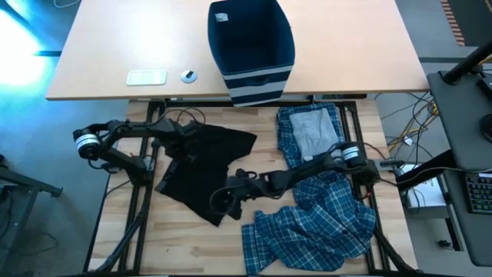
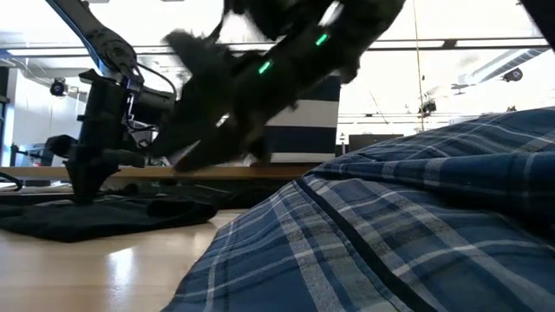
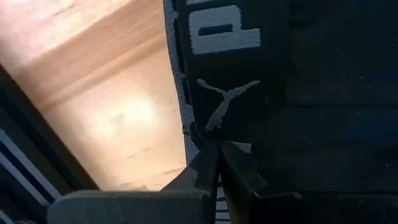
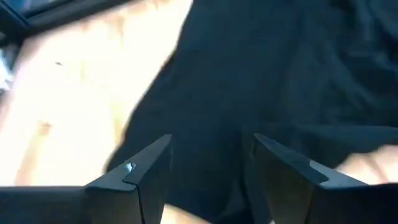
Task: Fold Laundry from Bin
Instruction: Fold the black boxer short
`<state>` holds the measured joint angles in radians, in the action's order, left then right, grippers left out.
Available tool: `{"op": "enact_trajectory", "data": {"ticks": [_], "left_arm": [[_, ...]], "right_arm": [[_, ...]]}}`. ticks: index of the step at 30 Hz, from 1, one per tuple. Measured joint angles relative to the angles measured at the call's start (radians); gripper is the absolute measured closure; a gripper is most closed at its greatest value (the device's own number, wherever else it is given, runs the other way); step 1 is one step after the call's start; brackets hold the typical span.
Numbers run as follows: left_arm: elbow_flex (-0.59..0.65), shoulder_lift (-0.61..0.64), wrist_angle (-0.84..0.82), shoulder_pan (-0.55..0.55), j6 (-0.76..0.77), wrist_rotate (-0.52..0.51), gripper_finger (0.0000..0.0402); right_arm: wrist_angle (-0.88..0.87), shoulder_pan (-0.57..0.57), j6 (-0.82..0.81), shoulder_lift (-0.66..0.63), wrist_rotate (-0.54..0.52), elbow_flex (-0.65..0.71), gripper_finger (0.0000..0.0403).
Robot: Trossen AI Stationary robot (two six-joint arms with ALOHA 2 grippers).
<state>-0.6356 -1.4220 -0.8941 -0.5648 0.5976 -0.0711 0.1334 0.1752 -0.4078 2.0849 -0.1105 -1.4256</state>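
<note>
A black garment (image 1: 201, 171) lies spread and rumpled on the wooden surface (image 1: 192, 246), left of centre. In the left wrist view its waistband shows a white leaping-cat logo and part of large white letters, too cropped to read. The left claw (image 3: 217, 163) is closed, pinching the garment's left edge. The right claw (image 4: 208, 163) hangs open over the garment's near right part. Blue plaid clothes (image 1: 323, 223) lie heaped to the right, with a grey shirt (image 1: 314, 132) farther back. The navy striped bin (image 1: 250, 48) stands at the far side.
</note>
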Motion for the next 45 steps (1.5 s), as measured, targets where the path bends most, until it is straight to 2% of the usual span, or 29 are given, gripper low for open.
{"op": "enact_trajectory", "data": {"ticks": [6,8,11,15,18,22,24,29,32,35,39,45], "left_arm": [[0.007,-0.001,-0.004,0.023,0.016,0.036,0.0402],[0.007,0.002,-0.005,0.024,0.015,0.040,0.0402],[0.009,0.010,-0.024,0.024,-0.004,0.042,0.0402],[0.018,0.016,-0.076,0.025,-0.034,0.007,0.0401],[0.032,0.019,-0.093,0.025,-0.043,-0.014,0.0401],[0.036,0.024,-0.092,0.035,-0.036,-0.016,0.0401],[0.036,0.029,-0.092,0.039,-0.037,-0.016,0.0401],[0.031,0.040,-0.109,0.062,-0.037,-0.007,0.0401],[0.031,0.062,-0.140,0.078,-0.033,-0.004,0.0399],[0.031,0.088,-0.163,0.094,-0.020,-0.014,0.0379],[0.031,0.133,-0.183,0.101,-0.013,-0.010,0.0326],[0.021,0.227,-0.192,0.117,-0.060,0.095,0.0231]], "right_arm": [[-0.023,-0.025,0.027,0.190,-0.003,-0.237,0.0207],[-0.149,-0.034,0.030,0.225,-0.002,-0.333,0.0222],[-0.460,-0.039,0.017,0.267,-0.027,-0.445,0.0251],[-0.796,-0.031,0.001,0.256,-0.085,-0.545,0.0283],[-0.975,-0.027,-0.031,0.227,-0.092,-0.580,0.0292],[-1.116,-0.032,-0.080,0.178,-0.069,-0.566,0.0293],[-1.096,-0.040,-0.082,0.170,-0.067,-0.561,0.0291],[-0.804,-0.047,-0.017,0.162,-0.064,-0.544,0.0296],[-0.715,-0.068,-0.026,0.175,-0.061,-0.507,0.0311],[-0.745,-0.090,-0.073,0.182,-0.041,-0.432,0.0328],[-0.856,-0.085,-0.117,0.154,0.029,-0.369,0.0344],[-1.052,-0.062,-0.085,0.092,0.050,-0.334,0.0344]]}}
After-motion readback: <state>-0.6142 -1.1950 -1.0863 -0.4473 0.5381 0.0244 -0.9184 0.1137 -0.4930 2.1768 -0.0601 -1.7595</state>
